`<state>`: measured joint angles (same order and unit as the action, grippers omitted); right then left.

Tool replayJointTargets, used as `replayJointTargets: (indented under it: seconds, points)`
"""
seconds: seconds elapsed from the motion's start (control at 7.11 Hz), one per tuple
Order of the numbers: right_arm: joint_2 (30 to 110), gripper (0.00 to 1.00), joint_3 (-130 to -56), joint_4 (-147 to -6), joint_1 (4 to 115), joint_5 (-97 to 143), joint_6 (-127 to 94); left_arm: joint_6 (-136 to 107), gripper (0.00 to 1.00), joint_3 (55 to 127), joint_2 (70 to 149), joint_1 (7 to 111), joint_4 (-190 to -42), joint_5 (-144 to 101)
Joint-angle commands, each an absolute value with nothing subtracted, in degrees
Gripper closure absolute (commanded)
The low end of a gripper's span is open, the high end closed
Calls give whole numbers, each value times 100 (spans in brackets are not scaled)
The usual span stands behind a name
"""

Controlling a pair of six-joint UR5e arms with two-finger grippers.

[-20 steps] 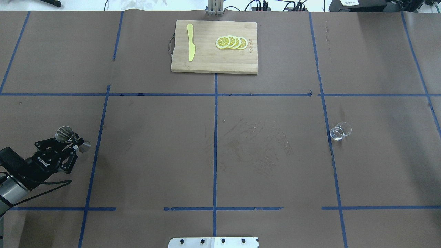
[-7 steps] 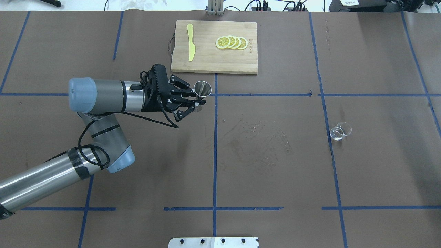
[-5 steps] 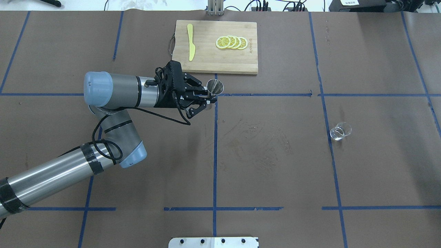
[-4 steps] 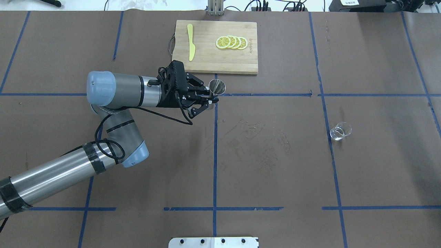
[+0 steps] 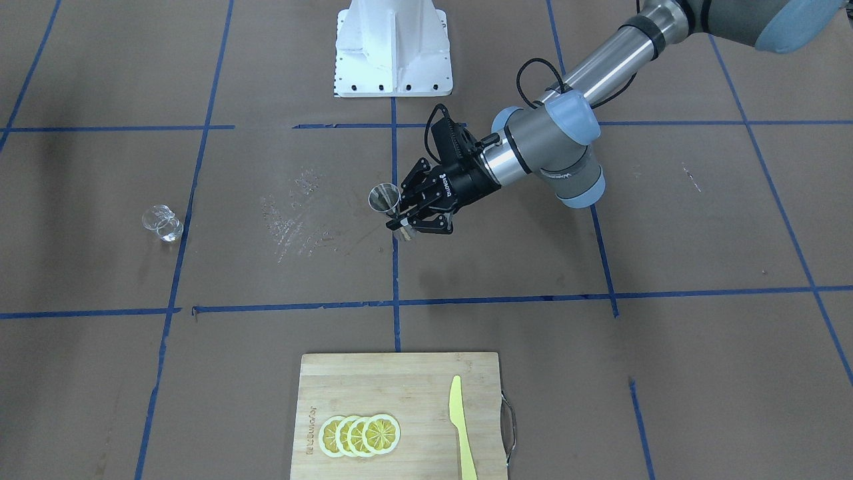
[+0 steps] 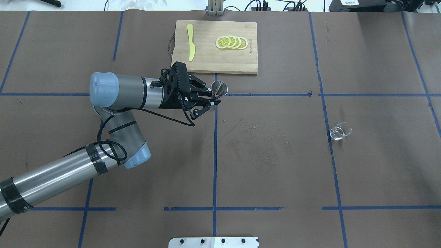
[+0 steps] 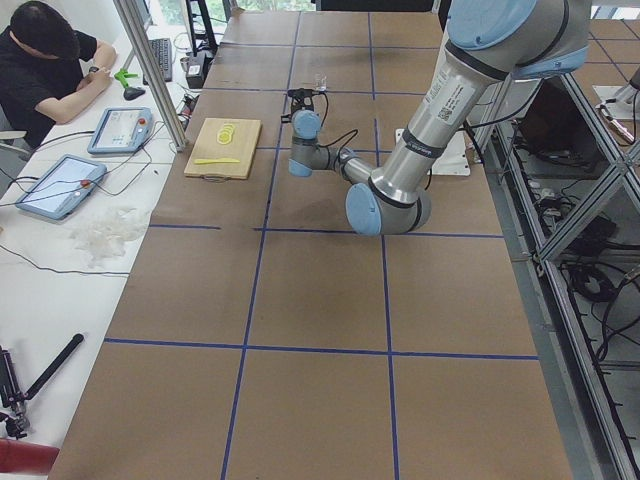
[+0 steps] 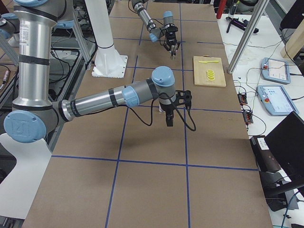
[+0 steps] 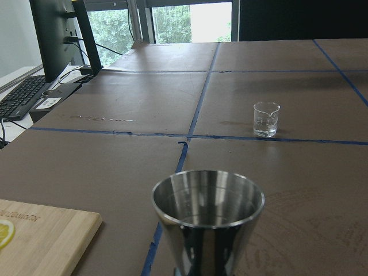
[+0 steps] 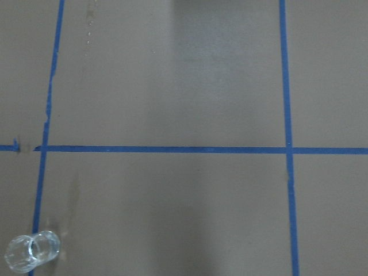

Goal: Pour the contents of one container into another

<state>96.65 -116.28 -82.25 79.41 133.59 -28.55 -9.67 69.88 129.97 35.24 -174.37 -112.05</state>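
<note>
My left gripper (image 6: 215, 99) is shut on the waist of the silver hourglass jigger (image 6: 219, 88), holding it upright above the table's centre line, just in front of the cutting board. From the left wrist view the jigger's open cup (image 9: 207, 215) fills the foreground, and nothing shows inside it. The clear glass cup (image 6: 340, 131) stands on the table far to the right, apart from the jigger; it also shows small in the left wrist view (image 9: 266, 119) and at the lower left of the right wrist view (image 10: 31, 251). The right gripper (image 8: 169, 119) hangs above the table, open.
A wooden cutting board (image 6: 213, 63) lies at the far middle with several lemon slices (image 6: 231, 42) and a yellow knife (image 6: 190, 42). Blue tape lines grid the brown table. The white robot base (image 5: 393, 47) stands at the near edge. A person sits at the side desk (image 7: 50, 70).
The left arm has carried the jigger from the table's near left up to the centre line, still gripped. In the last half second it shifted only slightly right. The glass has not moved.
</note>
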Motion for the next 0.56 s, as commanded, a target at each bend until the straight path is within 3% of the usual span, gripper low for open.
replayJointTargets:
  seconds: [0.0,0.42]
  points:
    - [9764,0,-12041,-7512,6817,12529,-4440,-967,100,6996,12982,3489,-17446,-11180]
    - [10097,0,-12276,-6347,5558,11219,-6035,-967,100,7014,12946,3437,-17446,-11171]
